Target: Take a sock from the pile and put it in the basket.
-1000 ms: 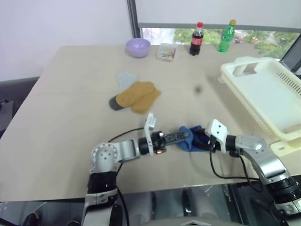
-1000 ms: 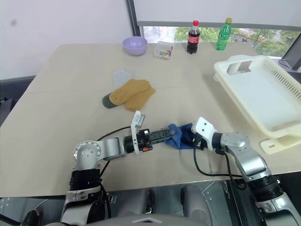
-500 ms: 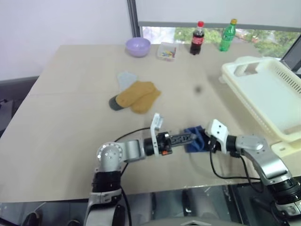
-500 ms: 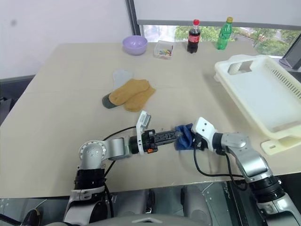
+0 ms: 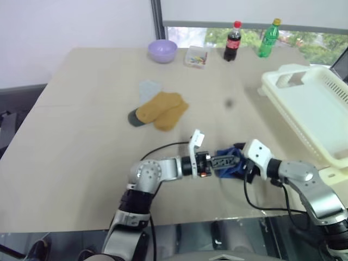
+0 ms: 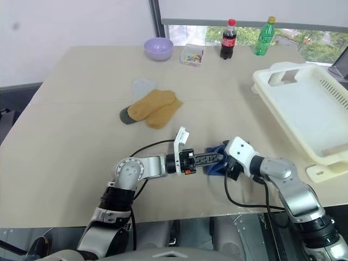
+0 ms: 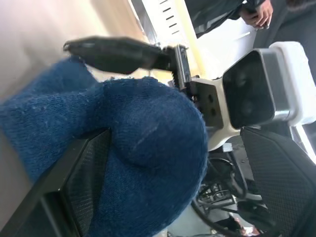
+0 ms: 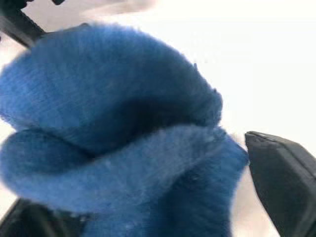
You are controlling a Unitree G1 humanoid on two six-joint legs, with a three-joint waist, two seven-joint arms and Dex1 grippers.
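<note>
Meeting over a blue sock at the table's near edge, both end effectors bracket it: left end effector and right end effector spread wide. Next, one must clamp it and carry it right to the basket.

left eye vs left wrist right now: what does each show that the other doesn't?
Left eye view alone: the mustard sock pile, lilac bowl, cola bottle, green bottle, and the table layout. Left wrist view alone: a close look at the knit of the blue sock bulging between the left gripper's fingers, and a person's hand. Both: blue sock, right gripper, white basket.
</note>
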